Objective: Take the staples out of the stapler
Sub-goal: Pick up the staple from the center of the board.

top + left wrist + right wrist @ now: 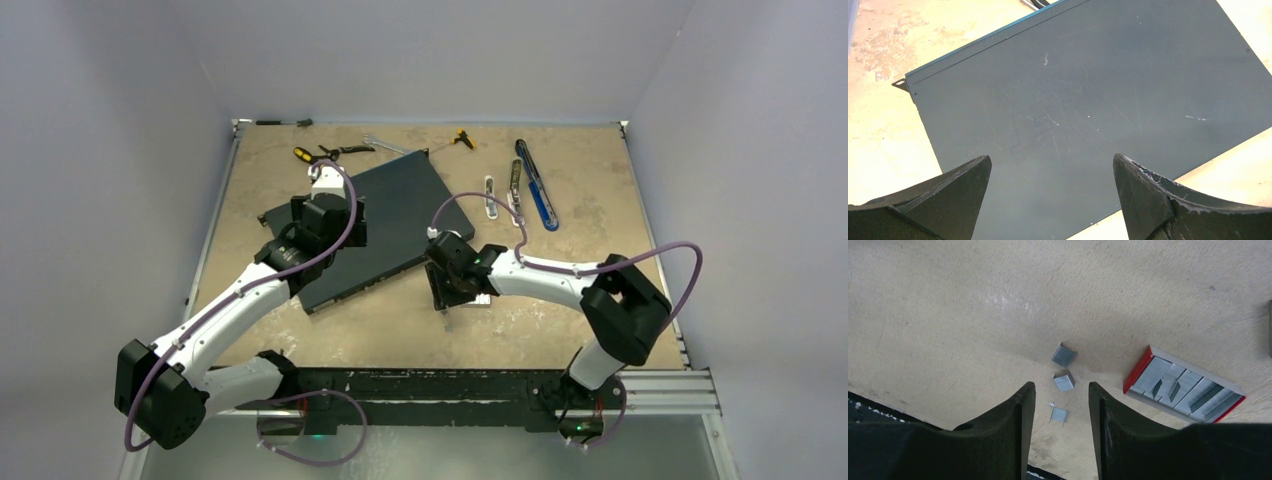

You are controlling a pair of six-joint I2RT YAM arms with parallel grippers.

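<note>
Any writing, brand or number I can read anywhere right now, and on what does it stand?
No legible text in any view.
Dark flat panel: a faint pressed-in mark near its middle, too faint to read.
Red-edged staple box: no print shows.
Blue-handled tool and the other tools by the far edge: too small to tell.

Mottled beige table (pixel 370 325), slate-grey panel (pixel 385 225) with teal edge strip and pale scratches, silvery-grey staples (pixel 1064 356) right of the panel, red-and-white box (pixel 1137 371) beside them, blue-handled tool (pixel 543 205) farther right, yellow-and-black screwdriver (pixel 301 154) behind the panel
</note>
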